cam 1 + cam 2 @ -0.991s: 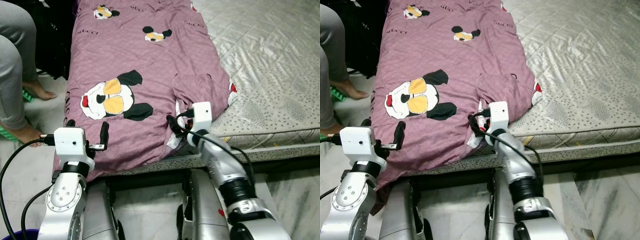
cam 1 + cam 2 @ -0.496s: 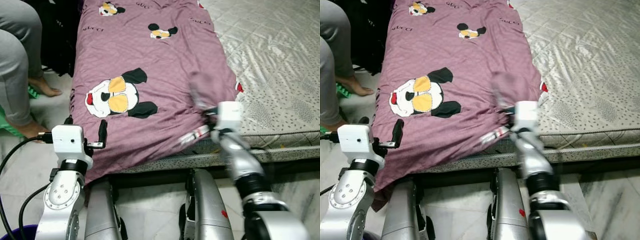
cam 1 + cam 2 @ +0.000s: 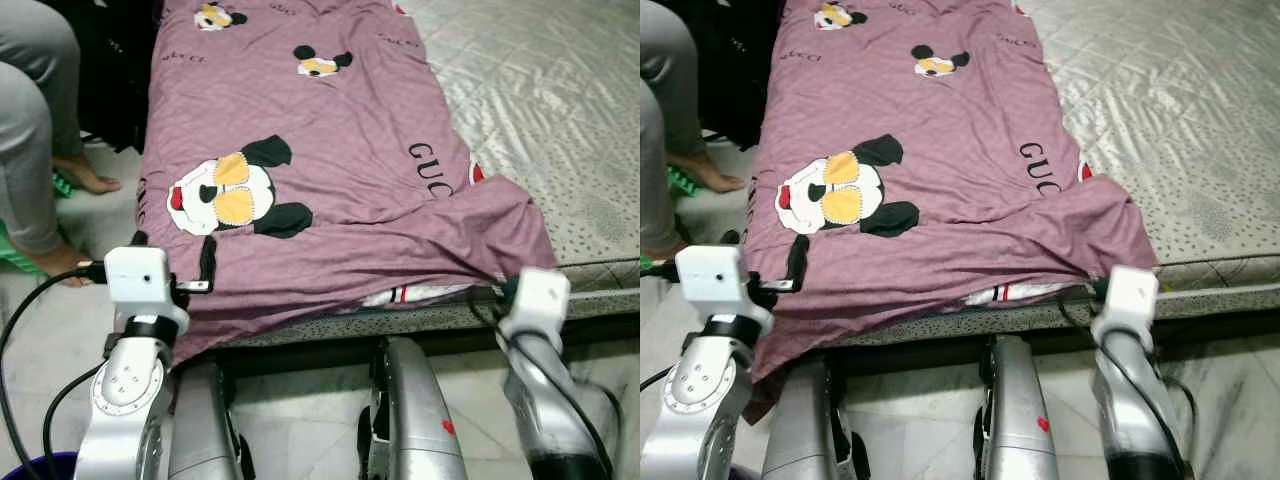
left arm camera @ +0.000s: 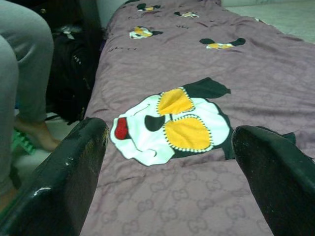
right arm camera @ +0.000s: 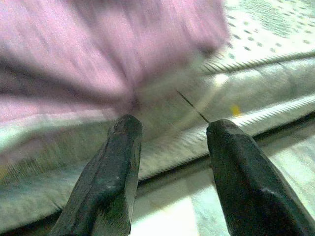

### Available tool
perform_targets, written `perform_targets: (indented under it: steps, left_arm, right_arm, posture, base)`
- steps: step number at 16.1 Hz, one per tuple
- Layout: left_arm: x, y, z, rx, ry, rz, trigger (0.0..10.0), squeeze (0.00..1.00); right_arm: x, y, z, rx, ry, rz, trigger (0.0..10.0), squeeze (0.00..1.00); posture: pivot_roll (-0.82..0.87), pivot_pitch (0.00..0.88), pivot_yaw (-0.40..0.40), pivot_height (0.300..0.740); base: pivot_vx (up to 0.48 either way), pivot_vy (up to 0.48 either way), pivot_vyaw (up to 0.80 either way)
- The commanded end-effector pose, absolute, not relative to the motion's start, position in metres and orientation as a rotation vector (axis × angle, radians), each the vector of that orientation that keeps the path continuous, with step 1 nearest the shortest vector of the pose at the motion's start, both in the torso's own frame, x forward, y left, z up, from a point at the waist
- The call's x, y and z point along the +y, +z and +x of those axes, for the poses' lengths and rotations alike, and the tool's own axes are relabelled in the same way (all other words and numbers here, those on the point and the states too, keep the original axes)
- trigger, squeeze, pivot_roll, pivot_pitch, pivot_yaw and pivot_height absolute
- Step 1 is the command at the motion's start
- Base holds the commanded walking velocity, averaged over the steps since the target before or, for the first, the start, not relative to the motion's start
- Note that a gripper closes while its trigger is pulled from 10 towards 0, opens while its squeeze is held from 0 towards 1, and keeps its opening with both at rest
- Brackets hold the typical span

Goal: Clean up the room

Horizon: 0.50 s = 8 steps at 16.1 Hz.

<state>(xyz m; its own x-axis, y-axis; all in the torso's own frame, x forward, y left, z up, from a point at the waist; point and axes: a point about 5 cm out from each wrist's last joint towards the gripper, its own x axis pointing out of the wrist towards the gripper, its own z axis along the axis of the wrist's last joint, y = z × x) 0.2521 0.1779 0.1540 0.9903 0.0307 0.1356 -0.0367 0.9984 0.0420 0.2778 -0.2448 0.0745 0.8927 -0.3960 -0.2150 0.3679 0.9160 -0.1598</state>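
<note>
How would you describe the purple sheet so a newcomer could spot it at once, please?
Start at the bed with the pale quilted mattress. The purple sheet covers its left half, draping over the near edge. Cartoon mouse faces with yellow glasses and black lettering mark it.

1. I am standing in a bedroom of a home, looking down at the foot of a bed [image 3: 600,270], my landmark here.
2. A quilted, pale patterned mattress cover [image 3: 560,110] is lying across the bed's top, with piped edging running along its near side.
3. A purple sheet [image 3: 330,140] printed with cartoon mouse faces and lettering is covering the bed's left half and hanging over its near edge.
4. A pale tiled floor [image 3: 45,330] is showing left of the bed and below it.
5. A person [image 3: 30,130] in grey trousers, barefoot, is sitting just left of the bed, with dark bags [image 3: 115,70] piled between them and the bed.
</note>
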Motion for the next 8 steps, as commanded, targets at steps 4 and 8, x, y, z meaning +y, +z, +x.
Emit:
perform_targets:
  steps: [4, 8]
  left_arm:
    - [0.18, 0.15, 0.253, -0.121, 0.04, 0.038, 10.0, 0.0]
    - [0.176, 0.149, 0.256, -0.126, 0.033, 0.022, 10.0, 0.0]
  right_arm:
    - [-0.256, 0.072, 0.242, 0.315, -0.404, -0.202, 8.3, 0.0]
    - [-0.246, 0.13, 0.273, 0.023, -0.33, -0.136, 10.0, 1.0]
  posture:
    - [-0.01, 0.206, -0.006, 0.524]
    - [-0.03, 0.198, 0.002, 0.524]
  base:
    - [0.0, 0.0, 0.0]
    - [0.0, 0.0, 0.0]
